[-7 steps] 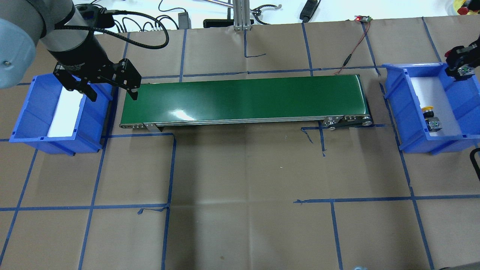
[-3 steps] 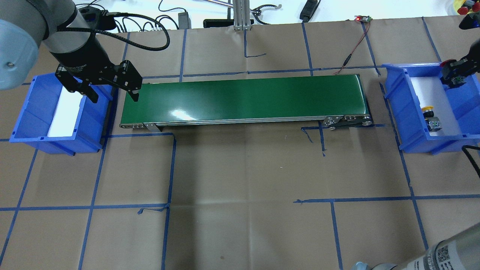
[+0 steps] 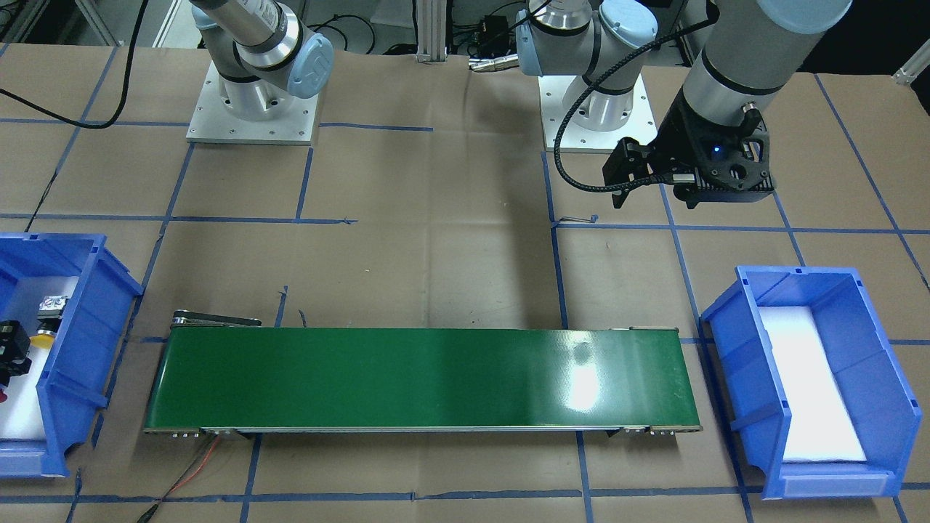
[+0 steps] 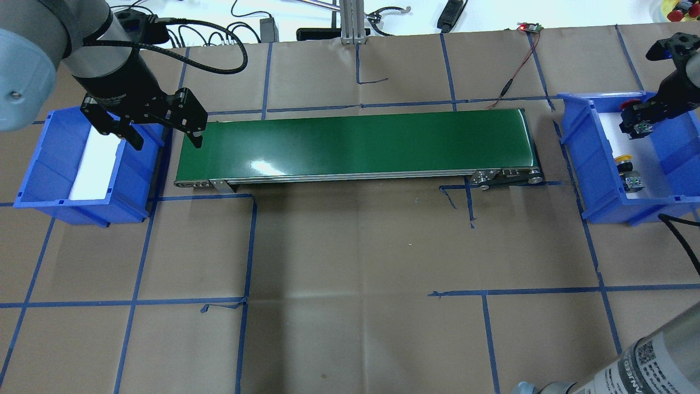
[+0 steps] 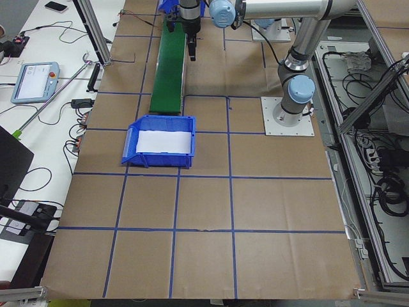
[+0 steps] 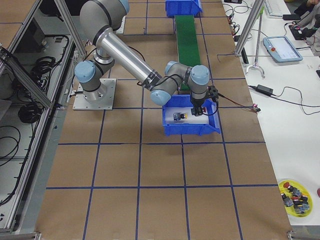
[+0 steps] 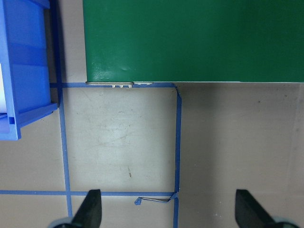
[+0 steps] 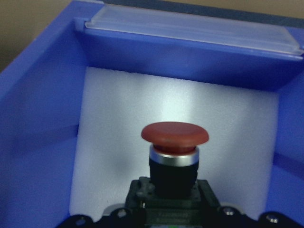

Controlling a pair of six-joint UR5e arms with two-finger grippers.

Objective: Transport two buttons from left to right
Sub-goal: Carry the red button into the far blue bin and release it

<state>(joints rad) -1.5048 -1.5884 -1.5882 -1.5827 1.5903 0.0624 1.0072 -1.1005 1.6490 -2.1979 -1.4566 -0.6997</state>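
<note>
The red button [image 8: 174, 134] is held on its side in my right gripper [image 4: 637, 117], which is shut on its black body and grey base. It hangs low inside the right blue bin [image 4: 675, 158], over the white foam near the far end. The yellow button [image 4: 623, 160] lies on its side on the foam in the same bin, its grey base [image 4: 634, 182] toward the near wall. My left gripper [image 4: 167, 142] is open and holds nothing, hovering between the left blue bin [image 4: 38, 164] and the conveyor's left end. Both fingers [image 7: 90, 211] show wide apart in the left wrist view.
A green conveyor belt [image 4: 355, 142] runs between the two bins. The left bin shows only its white foam liner [image 4: 95, 164]. Brown paper with blue tape lines covers the table. Cables and a red-lit board [image 4: 528, 26] lie along the far edge.
My right gripper has carried the red button down and inward, from the bin's outer rim to over the foam. The left arm has stayed put.
</note>
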